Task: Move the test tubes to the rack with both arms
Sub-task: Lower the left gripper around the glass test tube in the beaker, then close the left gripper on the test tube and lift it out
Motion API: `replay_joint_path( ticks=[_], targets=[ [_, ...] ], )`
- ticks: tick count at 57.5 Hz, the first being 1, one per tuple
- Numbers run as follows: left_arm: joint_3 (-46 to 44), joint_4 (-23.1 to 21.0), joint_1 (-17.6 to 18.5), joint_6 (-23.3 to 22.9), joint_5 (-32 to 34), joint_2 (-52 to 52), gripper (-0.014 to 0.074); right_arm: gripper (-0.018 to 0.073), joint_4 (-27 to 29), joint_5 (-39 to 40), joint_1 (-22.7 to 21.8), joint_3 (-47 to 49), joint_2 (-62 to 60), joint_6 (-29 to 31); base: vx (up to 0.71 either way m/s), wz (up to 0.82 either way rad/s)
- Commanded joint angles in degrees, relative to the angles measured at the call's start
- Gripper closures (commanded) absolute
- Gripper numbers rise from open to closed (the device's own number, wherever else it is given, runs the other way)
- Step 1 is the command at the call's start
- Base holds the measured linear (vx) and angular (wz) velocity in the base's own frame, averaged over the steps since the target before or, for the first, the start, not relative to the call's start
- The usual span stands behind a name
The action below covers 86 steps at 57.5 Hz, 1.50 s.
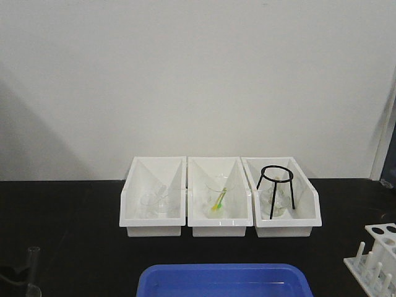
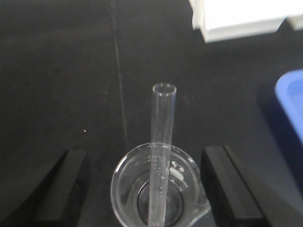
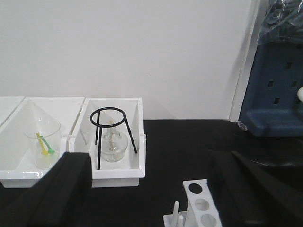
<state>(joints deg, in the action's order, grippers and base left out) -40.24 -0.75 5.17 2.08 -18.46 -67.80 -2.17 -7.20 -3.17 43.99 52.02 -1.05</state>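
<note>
**Tube in beaker, both grippers open**

Blue tub in front. Behind it, three white bins: clear glassware, a glass with yellow-green sticks, a tripod over a flask. Black table, white wall. At right, rack, below spread-open right gripper. At left, test tube standing in beaker, between wide-apart jaws of left gripper.

Left gripper and right gripper show matte black, wedge-shaped fingers
</note>
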Motion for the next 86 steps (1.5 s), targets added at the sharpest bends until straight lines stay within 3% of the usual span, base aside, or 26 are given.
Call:
replay_joint_path(
  ticks=[1,19,65,74,86],
  targets=[
    [-2.26,-0.55,0.07,0.39,5.66,-2.65,0.0008,-0.001,-0.5,5.85,-0.35,2.08,0.16,0.52,0.0,0.0],
    [-5.1,-2.02,0.07,0.76,6.22,-11.19,0.0008,-0.001,-0.54,6.03,-0.35,2.08,0.74,0.52,0.0,0.0],
    [-5.78,-3.35,0.07,0.59,16.26,-16.66,0.0013,-0.001,-0.54,6.03,-0.35,2.08,0.84,0.52,0.0,0.0],
    [-5.78,-3.35,0.07,0.63,15.62,-16.66,0.0079,-0.001,-0.54,6.03,-0.35,2.08,0.84,0.52,0.0,0.0],
    [-5.78,-3.35,0.07,0.63,14.9,-16.66,0.0295,-0.001,-0.54,6.03,-0.35,2.08,1.36,0.52,0.0,0.0]
  ],
)
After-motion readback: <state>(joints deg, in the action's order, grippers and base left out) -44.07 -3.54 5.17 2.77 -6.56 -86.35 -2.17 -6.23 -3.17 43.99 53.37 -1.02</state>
